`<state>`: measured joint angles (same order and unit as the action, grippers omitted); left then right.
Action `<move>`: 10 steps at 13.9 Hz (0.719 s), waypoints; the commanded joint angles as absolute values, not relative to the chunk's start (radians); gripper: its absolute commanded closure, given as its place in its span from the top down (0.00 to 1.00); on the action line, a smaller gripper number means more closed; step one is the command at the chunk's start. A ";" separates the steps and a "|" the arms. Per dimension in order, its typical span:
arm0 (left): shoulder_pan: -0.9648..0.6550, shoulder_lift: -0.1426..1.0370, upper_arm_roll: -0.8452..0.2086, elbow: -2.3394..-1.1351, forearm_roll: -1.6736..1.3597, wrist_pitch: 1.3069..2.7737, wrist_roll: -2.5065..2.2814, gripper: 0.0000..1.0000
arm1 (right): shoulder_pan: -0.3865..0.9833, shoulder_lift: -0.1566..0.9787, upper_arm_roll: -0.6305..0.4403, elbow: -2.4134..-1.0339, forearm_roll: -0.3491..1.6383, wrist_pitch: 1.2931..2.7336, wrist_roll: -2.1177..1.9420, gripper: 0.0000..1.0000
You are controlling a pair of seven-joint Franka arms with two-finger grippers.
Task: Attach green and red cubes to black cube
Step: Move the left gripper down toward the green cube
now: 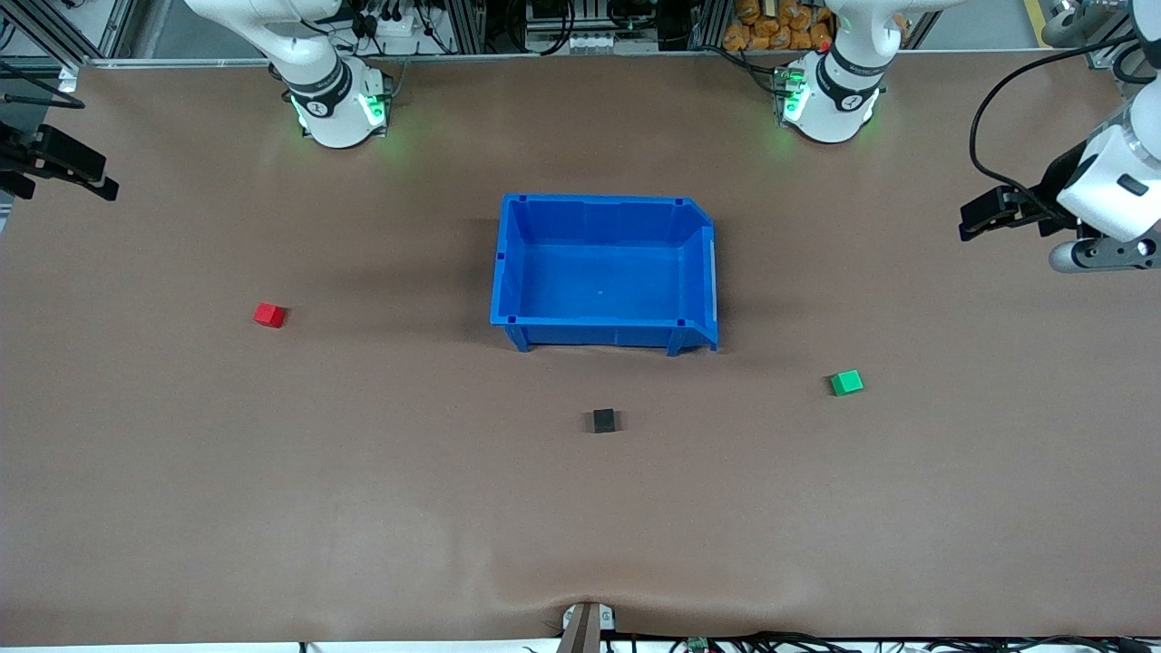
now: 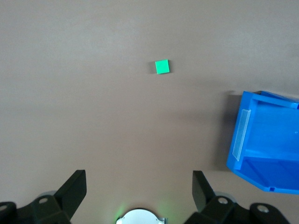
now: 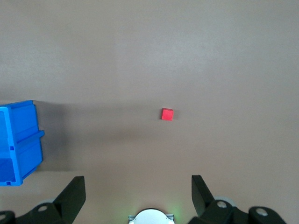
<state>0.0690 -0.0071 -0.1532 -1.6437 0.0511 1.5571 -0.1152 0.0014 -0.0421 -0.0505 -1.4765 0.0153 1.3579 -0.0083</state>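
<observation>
Black cube [image 1: 604, 421] on bench [image 1: 363, 472], just nearer the camera than blue bin [image 1: 603, 272]. Green cube [image 1: 846, 383] toward left arm's end, red cube [image 1: 269, 315] toward right arm's end, all 3 well apart. Left gripper [image 2: 138, 186] and right gripper [image 3: 138, 189] raised over their bench ends, fingers wide, holding nothing.

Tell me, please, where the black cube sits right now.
In the front view the black cube lies on the table, nearer the camera than the blue bin, apart from it, between the red cube and green cube.
</observation>
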 commanded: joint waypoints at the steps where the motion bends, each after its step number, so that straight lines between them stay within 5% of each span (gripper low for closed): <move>1: 0.075 -0.011 -0.156 -1.698 0.046 1.606 -0.104 1.00 | 0.002 -0.037 -0.051 -1.476 -0.003 1.358 -0.002 1.00; 10: 0.075 0.075 -0.161 -1.904 0.046 1.896 -0.118 1.00 | 0.000 -0.037 -0.052 -1.477 -0.002 1.355 -0.003 1.00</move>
<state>0.0682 0.0701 -0.1568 -1.8715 0.0511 1.8508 -0.1157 0.0013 -0.0362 -0.0522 -1.4775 0.0148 1.3578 -0.0083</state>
